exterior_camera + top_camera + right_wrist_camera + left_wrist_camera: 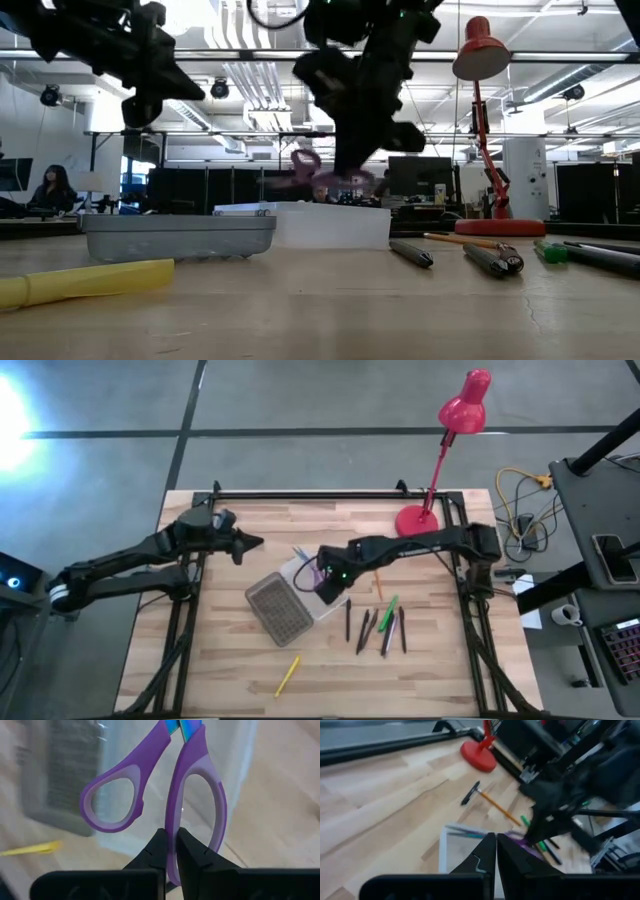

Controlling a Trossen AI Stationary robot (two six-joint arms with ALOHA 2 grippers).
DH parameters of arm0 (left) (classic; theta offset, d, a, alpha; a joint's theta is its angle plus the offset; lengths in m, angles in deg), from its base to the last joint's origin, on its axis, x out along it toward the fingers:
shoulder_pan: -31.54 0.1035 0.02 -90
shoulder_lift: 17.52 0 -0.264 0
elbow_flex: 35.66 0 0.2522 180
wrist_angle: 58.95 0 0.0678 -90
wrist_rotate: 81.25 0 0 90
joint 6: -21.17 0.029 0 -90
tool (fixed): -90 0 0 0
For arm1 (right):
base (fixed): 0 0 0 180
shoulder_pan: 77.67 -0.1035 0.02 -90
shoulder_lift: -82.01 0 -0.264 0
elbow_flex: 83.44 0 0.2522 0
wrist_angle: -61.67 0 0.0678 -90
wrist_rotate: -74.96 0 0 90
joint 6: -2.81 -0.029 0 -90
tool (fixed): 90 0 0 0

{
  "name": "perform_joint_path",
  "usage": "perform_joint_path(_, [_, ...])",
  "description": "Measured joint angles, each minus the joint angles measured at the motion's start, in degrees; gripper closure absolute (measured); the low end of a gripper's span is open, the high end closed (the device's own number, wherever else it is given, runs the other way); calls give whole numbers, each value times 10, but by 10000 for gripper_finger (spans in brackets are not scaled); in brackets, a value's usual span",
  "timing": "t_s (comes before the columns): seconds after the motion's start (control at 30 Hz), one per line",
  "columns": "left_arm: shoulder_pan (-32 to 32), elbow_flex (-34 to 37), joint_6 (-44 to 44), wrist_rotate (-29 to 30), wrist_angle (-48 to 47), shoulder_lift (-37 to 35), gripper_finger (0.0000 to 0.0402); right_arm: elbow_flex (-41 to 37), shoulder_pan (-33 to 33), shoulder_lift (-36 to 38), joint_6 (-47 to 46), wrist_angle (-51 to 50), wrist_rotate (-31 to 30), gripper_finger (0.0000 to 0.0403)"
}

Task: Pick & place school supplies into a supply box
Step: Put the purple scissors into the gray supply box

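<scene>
My right gripper (322, 573) is shut on small purple-handled scissors (150, 795) and hovers over the clear half (303, 588) of the supply box. The box's ribbed grey half (278, 609) lies open beside the clear half, toward the table's near left. In the low view the scissors (325, 178) hang just above the clear half's rim (330, 210). Several pens and pencils (380, 628) lie on the table to the box's right, and an orange pencil (378, 586) lies farther back. A yellow pen (288, 675) lies near the near edge. My left gripper (250, 543) is shut on nothing, above the table left of the box. My right gripper pinches the scissors by the inner side of one handle loop (173, 827), between its two fingers (155, 851). The blades (182, 727) point away from the wrist. The scissors are lifted clear, over the clear half of the box.
A red desk lamp stands with its base (415, 520) at the table's far right. A dark frame (320, 495) runs along the table's far edge. Bare wood shows at the near left (200, 660). A person sits far behind the table (50, 190).
</scene>
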Motion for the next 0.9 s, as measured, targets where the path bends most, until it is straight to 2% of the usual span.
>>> perform_joint_path(0.17, [0, 0, -2, 0, 0, -20, 402, 6, -18, -31, 16, 13, -4, 392])
perform_joint_path(0.37, [0, 0, -2, 0, -6, -20, 402, 5, -21, -75, 90, 13, -3, 392])
perform_joint_path(0.5, [0, 0, -2, -1, -20, -20, 402, 6, -22, -92, 105, 2, -1, 392])
perform_joint_path(0.7, [0, 0, -2, -2, -33, -21, 402, 6, -27, -69, 127, -1, -55, 392])
perform_joint_path(0.9, [0, 0, -2, -2, -33, -20, 402, 2, -29, -58, 189, -33, -39, 392])
